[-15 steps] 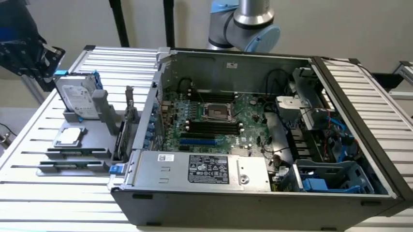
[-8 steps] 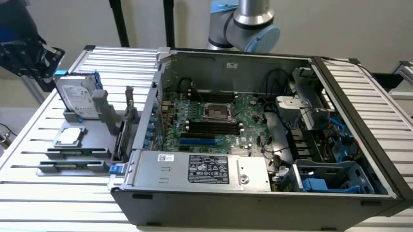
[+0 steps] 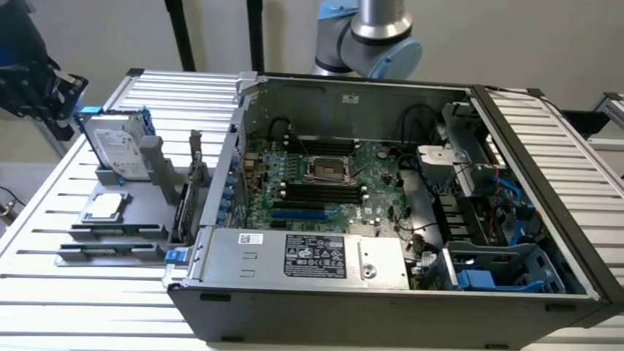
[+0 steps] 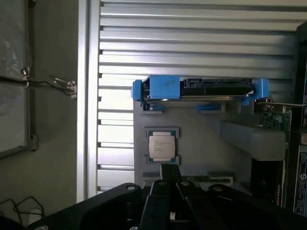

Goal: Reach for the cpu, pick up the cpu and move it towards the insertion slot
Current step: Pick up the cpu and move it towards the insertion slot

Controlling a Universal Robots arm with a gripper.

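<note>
The tool (image 4: pixel 170 168) hangs over the slatted worktop (image 4: pixel 192 48) with its fingers pressed together, holding nothing. The cpu (image 4: pixel 161 146) lies flat in a grey holder (image 4: pixel 196 160) straight ahead of the fingertips. It is well below them and not touching, between them and the hard drive (image 4: pixel 201 88) standing in its blue bracket. Being square, it has no long axis, and its sides run parallel to the holder's edges. The holder sits near the worktop's edge on the exterior view's left, outside the open computer case (image 3: pixel 390 300). The insertion slot (image 3: pixel 326 170) lies inside that case, well apart from the cpu, with the case wall between them. The pick-up is not yet done.
</note>
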